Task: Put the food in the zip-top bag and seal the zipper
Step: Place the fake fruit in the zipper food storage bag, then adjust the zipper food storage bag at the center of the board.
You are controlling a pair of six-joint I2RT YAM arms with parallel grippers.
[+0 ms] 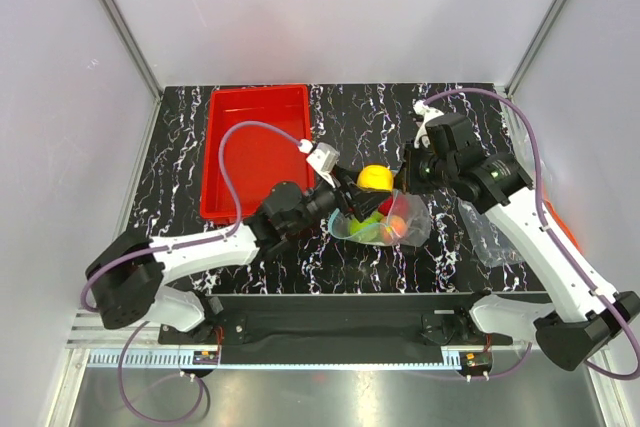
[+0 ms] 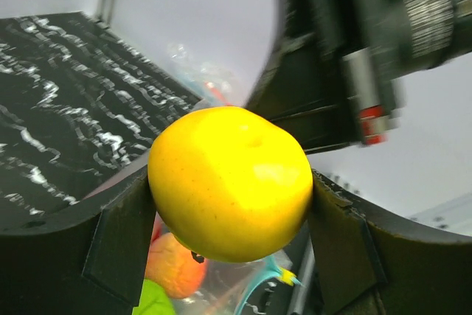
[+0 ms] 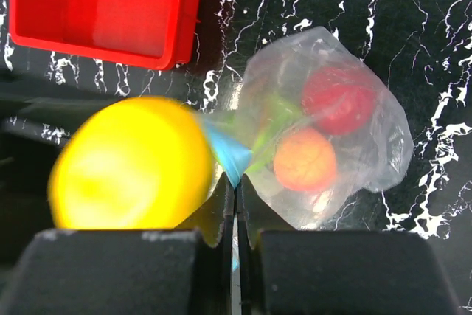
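Note:
My left gripper (image 2: 232, 204) is shut on the yellow pear (image 2: 230, 181), one piece of the food, and holds it above the mouth of the zip-top bag (image 1: 385, 219). The pear (image 1: 374, 178) also shows in the top view, and it is a blur (image 3: 129, 164) in the right wrist view. My right gripper (image 3: 236, 186) is shut on the light-blue zipper (image 3: 227, 154) at the bag's edge and lifts it. Inside the clear bag (image 3: 383, 145) lie a red apple (image 3: 338, 97), an orange peach (image 3: 304, 160) and green pieces (image 3: 269, 119). The peach (image 2: 173, 263) and a green piece (image 2: 156, 302) show below the pear.
An empty red bin (image 1: 255, 152) stands at the back left of the black marbled table (image 1: 440, 257). More clear plastic (image 1: 490, 237) with an orange-red strip lies at the right, under my right arm. White walls close in the table on three sides.

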